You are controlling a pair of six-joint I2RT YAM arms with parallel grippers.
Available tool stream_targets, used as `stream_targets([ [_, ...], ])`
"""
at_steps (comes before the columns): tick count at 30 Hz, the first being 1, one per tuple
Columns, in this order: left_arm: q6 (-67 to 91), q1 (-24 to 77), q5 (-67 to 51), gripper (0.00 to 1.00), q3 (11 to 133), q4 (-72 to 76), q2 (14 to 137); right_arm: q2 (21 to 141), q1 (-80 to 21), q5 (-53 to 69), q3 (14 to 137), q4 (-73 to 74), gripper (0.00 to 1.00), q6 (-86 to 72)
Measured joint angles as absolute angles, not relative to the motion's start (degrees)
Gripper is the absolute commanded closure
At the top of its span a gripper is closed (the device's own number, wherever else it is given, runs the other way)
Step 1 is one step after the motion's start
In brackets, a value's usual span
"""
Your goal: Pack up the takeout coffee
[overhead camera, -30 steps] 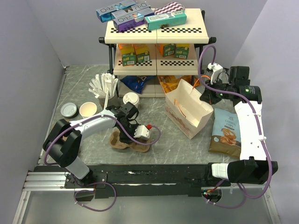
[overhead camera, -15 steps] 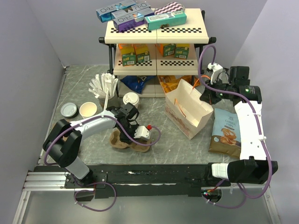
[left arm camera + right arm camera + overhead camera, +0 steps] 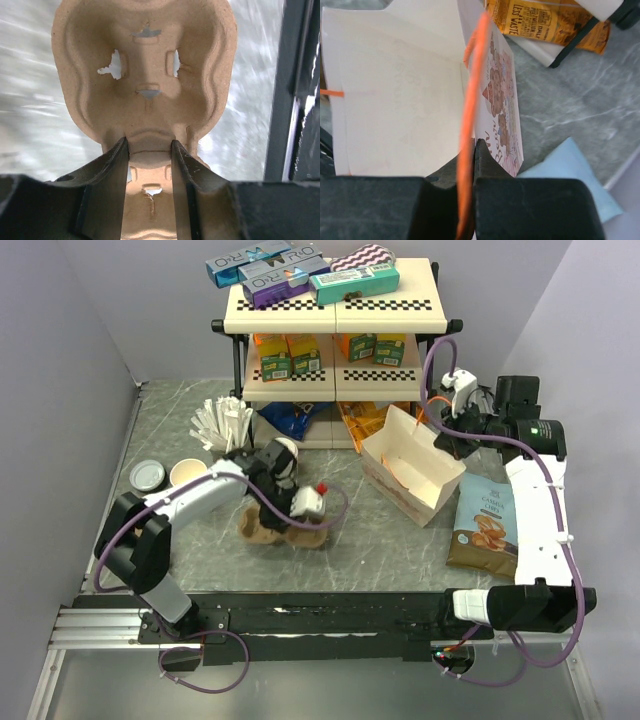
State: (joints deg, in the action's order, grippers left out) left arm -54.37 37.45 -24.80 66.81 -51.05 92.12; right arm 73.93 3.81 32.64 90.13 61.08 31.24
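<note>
A small open white paper cup with a cream inside stands at the left beside my left arm. My left gripper (image 3: 281,517) is shut on the centre ridge of a brown pulp cup carrier (image 3: 300,536). In the left wrist view the fingers (image 3: 114,167) clamp that ridge and the carrier's cup well (image 3: 145,75) lies ahead of my gripper (image 3: 148,154). My right gripper (image 3: 447,443) is shut on the rim and orange handle (image 3: 475,75) of a white paper bag (image 3: 408,476), which leans open; the right wrist view shows the bag's inside (image 3: 395,100) and my gripper (image 3: 474,150).
A flat grey lid (image 3: 147,475) lies left of the cup. A dark cup of white sticks (image 3: 224,424) and a lidded white cup (image 3: 284,448) stand behind the carrier. A three-tier shelf (image 3: 335,310) fills the back. A chips bag (image 3: 485,523) lies at the right.
My left gripper has turned and shifted the carrier a little away and to the right. My right gripper has pulled the bag's rim to the right, tilting the bag.
</note>
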Motion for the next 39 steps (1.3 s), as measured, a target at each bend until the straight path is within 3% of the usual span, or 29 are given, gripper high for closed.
stream_targets([
  [16,-45.9,35.4,-36.8,0.99,108.5,-57.3,91.5,70.0,-1.3,26.3,87.6,62.0,1.0,42.1],
  [26,-27.7,37.0,-39.7,0.99,90.7,-28.7,78.3,69.9,-3.9,26.0,86.9,61.1,1.0,41.9],
  [33,-20.8,42.3,-39.2,0.99,90.0,-8.9,80.3,69.9,-5.0,26.4,86.9,60.7,1.0,41.4],
  [39,-20.2,46.2,-39.2,0.99,88.9,-1.2,81.8,69.9,-5.0,27.3,86.7,59.6,1.0,39.6],
])
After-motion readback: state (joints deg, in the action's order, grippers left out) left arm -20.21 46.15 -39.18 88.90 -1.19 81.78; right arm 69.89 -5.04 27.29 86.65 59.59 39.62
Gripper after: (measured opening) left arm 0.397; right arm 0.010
